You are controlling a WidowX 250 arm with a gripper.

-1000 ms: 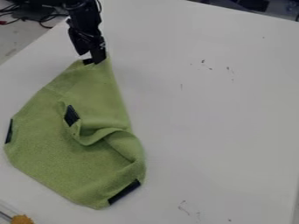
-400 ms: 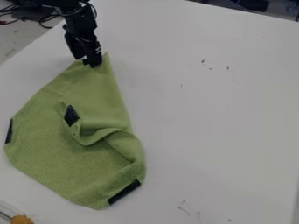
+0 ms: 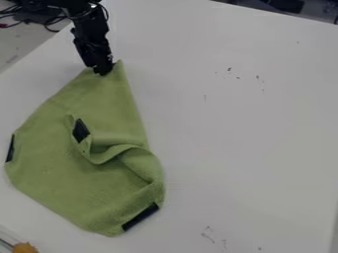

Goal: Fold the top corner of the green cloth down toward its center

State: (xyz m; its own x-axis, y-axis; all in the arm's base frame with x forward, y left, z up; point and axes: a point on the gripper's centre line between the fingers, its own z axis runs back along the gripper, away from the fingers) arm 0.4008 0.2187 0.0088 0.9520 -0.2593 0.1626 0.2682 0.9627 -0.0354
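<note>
the green cloth [image 3: 59,170], judged light and limp, is best pinched at its upper edge, touched by the gripper [image 3: 102,72], whose closure cannot be determined.

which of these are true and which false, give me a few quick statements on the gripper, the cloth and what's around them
1. The gripper is at the upper end of the green cloth. True.
2. The green cloth lies smooth, without a fold. False: it is folded and rucked near its middle.
3. Three black patches show on the green cloth. True.
4. The green cloth lies at the right side of the view. False: it lies on the left part of the white table.
5. An orange item shows at the lower left of the view. True.
</note>
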